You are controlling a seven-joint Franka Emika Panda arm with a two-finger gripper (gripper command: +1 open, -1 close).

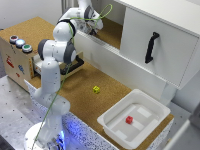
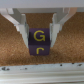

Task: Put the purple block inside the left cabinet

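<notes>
In the wrist view the purple block (image 2: 40,44), marked with yellow letters, sits between my gripper's (image 2: 40,34) two fingers just above the cork-brown floor (image 2: 14,50). The fingers press against both of its sides, so the gripper is shut on it. In the exterior view my arm reaches up into the left cabinet (image 1: 114,31), the open white-walled bay with the cork floor. The gripper (image 1: 94,27) is inside the bay's opening. The block itself shows in the exterior view as a small dark shape at the fingertips.
To the exterior view's right is the bay with a white door and black handle (image 1: 152,47). A wooden box with coloured buttons (image 1: 17,55) stands at the left. A yellow block (image 1: 96,89) lies on the cork table. A white tray (image 1: 112,131) holds a red block (image 1: 129,120).
</notes>
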